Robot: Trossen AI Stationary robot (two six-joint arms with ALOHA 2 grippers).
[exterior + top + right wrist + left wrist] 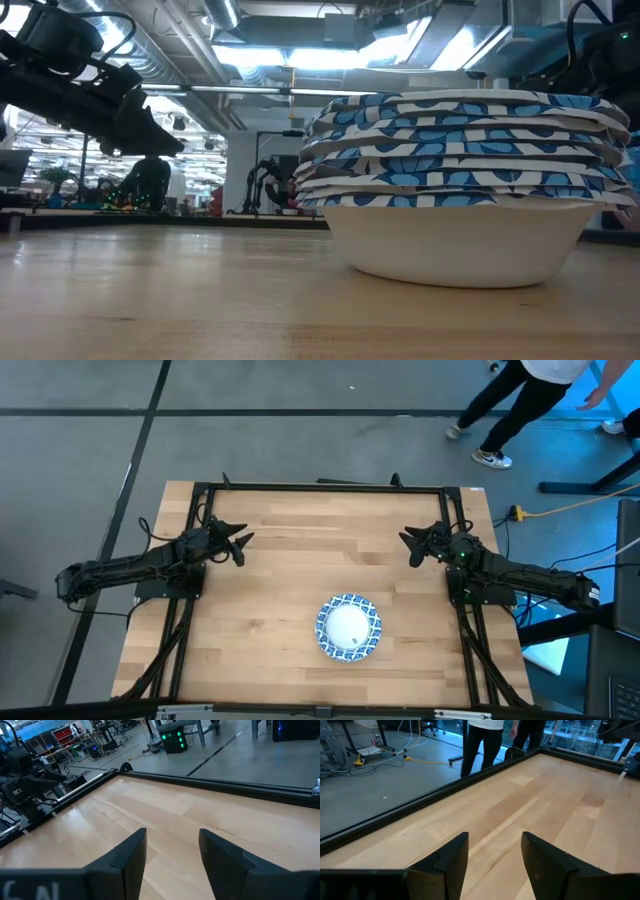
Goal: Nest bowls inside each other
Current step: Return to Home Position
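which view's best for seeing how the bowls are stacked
The low view: the bowls appear side-on, with their patterned rims layered one inside another. The high view shows the bowls only from above, where they look like a single bowl. Neither wrist view shows them.

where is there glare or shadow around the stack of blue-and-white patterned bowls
Low view: bright ceiling lights glare behind the stack of blue-and-white patterned bowls, and a soft sheen lies on the pale wooden table, darkening right under the stack. High view: even light, no harsh glare on the table.
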